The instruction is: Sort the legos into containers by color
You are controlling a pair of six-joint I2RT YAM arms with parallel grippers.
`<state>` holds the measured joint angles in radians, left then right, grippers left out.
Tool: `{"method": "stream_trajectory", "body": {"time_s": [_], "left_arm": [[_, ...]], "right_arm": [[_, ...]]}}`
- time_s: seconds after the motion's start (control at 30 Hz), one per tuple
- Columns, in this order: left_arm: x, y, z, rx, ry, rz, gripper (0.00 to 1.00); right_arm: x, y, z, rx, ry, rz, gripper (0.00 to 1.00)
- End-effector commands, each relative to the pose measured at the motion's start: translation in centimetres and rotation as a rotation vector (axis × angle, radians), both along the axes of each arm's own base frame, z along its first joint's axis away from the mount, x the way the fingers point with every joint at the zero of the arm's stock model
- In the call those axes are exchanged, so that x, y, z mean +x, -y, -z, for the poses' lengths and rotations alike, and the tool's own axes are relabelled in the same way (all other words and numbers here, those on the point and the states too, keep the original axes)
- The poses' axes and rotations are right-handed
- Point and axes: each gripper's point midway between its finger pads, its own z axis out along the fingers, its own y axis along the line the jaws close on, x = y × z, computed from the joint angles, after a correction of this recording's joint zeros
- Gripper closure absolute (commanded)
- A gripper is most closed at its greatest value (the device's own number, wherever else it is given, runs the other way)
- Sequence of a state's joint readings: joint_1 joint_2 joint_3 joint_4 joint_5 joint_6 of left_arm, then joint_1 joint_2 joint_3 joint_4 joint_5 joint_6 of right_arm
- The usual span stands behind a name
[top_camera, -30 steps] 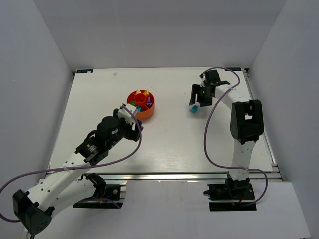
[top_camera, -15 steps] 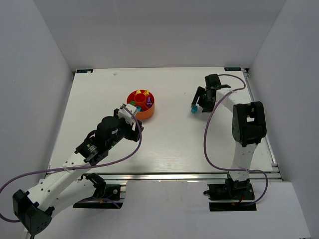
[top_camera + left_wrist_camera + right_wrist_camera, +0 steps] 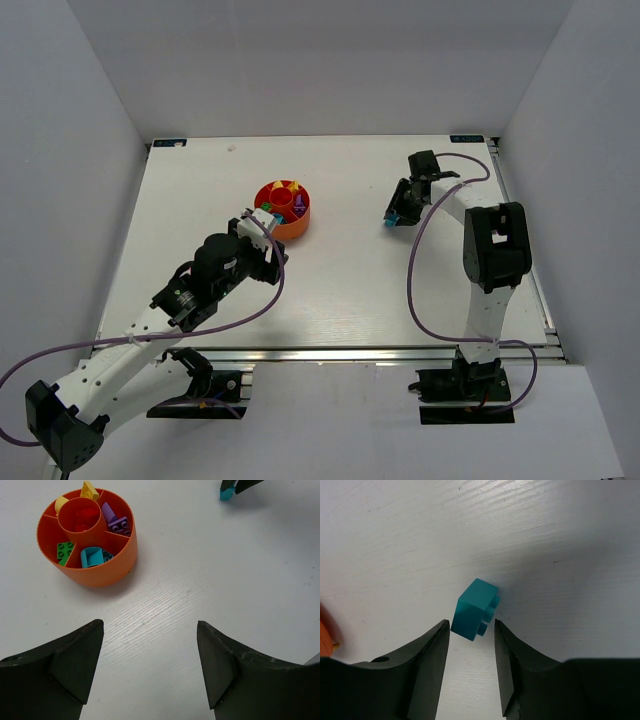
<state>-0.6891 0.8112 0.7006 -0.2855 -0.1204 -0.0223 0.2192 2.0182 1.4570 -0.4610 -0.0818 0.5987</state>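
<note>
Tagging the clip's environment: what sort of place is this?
Probably a lab robot test cell: white table enclosed by plain white walls, two robot arms bolted at its near edge, an orange tub of legos.

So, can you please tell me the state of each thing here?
orange tub: upright on the table, partly filled.
legos in the tub: sorted by colour, red ones in the centre cup.
teal brick: on the table, outside the tub.
left gripper: open, empty.
right gripper: jaws either side of the teal brick, grip unclear.
</note>
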Motion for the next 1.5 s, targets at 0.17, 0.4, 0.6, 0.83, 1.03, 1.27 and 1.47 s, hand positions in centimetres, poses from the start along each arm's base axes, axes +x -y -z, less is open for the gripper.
{"method": "stream_trajectory", "body": {"time_s": [0.17,0.4,0.6,0.83,1.03,1.27,1.47], "left_arm": [[0.2,0.1,-1.6,-0.018,0.034,0.001,0.15],[0.2,0.0,-1.9,-0.024,0.043,-0.003,0.15],[0.2,-0.3,-2.2,-0.028,0.056,-0.021,0.15],[0.4,-1.4,-3.0,-0.04,0.093,-0.071,0.15],[0.4,-2.0,-3.4,-0.047,0.115,-0.096,0.15],[0.4,-2.2,-3.6,-0.051,0.12,-0.105,0.15],[0.3,-2.3,-3.8,-0.055,0.127,-0.11,0.15]], "right_arm": [[1.8,-0.6,-0.5,0.013,0.041,-0.004,0.67],[2.7,-3.4,-4.6,0.08,0.218,-0.284,1.0],[-1.2,-10.7,-12.6,0.308,0.559,-1.015,1.0],[-6.1,-17.5,-15.3,0.165,0.799,-1.489,1.0],[-10.0,-22.7,-16.0,0.1,0.88,-1.729,1.0],[-9.2,-26.4,-14.6,-0.016,0.879,-1.784,1.0],[-7.2,-27.8,-13.2,-0.1,0.868,-1.733,1.0]]}}
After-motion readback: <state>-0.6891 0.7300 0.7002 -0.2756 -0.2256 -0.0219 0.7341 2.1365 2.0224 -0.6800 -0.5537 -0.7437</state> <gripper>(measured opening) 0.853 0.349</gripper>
